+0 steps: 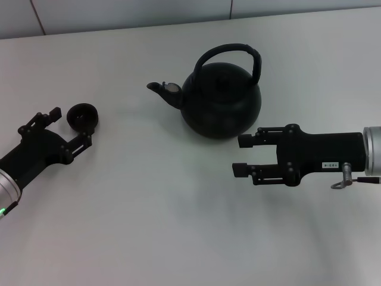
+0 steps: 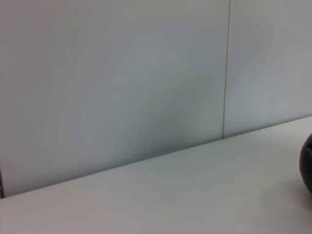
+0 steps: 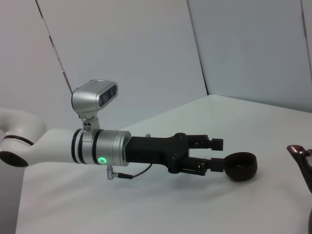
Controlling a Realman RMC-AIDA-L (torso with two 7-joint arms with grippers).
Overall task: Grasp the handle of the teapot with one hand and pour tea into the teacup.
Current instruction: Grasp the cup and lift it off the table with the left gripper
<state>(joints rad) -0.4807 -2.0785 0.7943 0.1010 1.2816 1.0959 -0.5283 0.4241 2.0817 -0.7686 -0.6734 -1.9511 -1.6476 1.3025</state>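
White tabletop (image 1: 149, 226) everywhere on my feed, so the black stuff really pops. Closest to me in the head view is the right gripper (image 1: 243, 155), held up over the table with its fingers spread wide and nothing between them. It's pointing across toward the left, and its upper finger (image 1: 251, 140) sits just beside the bottom of the teapot (image 1: 221, 101), though I can't tell if it's actually touching.

Over on the other side, the left gripper (image 1: 72, 126) is spread just short of the teacup (image 1: 82, 115). The cup sits just beyond the fingertips. The right wrist view shows the same thing from the side: left gripper (image 3: 218, 155) parted, teacup (image 3: 240, 166) right at the tips, standing on the table.

A bit farther back is the teapot, upright on the table, spout (image 1: 159, 89) aimed toward the cup side, well apart from the cup. The handle (image 1: 233, 56) arches over the lid, nobody holding it.

Left wrist view is mostly wall (image 2: 112, 83), with a sliver of the teapot (image 2: 307, 163) at the edge.
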